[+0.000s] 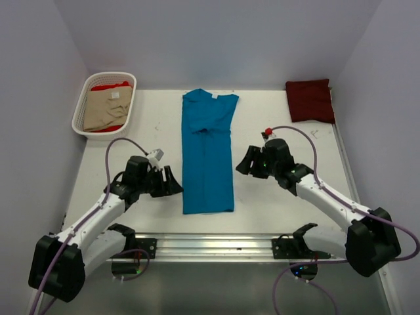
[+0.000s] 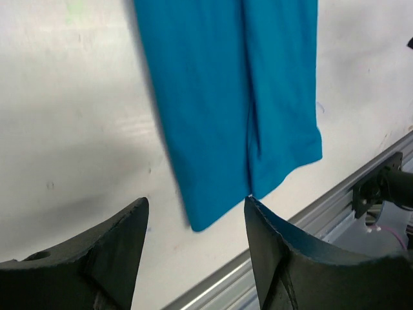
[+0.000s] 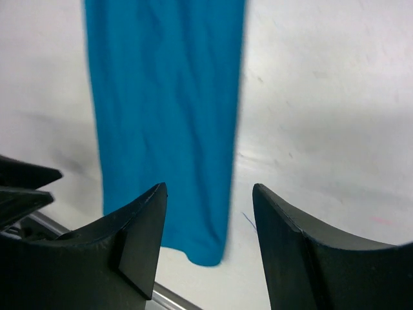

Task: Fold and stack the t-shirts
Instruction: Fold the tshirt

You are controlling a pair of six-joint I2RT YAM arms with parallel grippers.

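A white basket [image 1: 81, 108] sits at the far left corner of the table [image 1: 144, 125]. A beige shirt [image 1: 105, 111] lies folded in it on top of a red shirt [image 1: 110, 85], which shows at the basket's far end and along its near edge.

The teal shirt [image 1: 208, 154] lies flat in the middle of the table, folded into a long narrow strip that runs from the far side toward the arms, collar end away from them. The maroon shirt [image 1: 310, 100] lies folded at the far right corner, well apart from the others.

The left gripper [image 1: 176, 184] sits low, just beside the strip's left edge near its lower end. Its jaws are spread and hold nothing. The right gripper [image 1: 241, 163] sits just beside the strip's right edge, a little farther up. Its jaws are spread too, and empty.

The overhead view alone shows the basket and the maroon shirt. The left wrist view shows a seam-like crease down the teal cloth and the strip's near corner close to a metal rail [image 2: 310, 219] at the table's edge. In the right wrist view, the strip's end lies flat on the white table, partly hidden behind the left finger.
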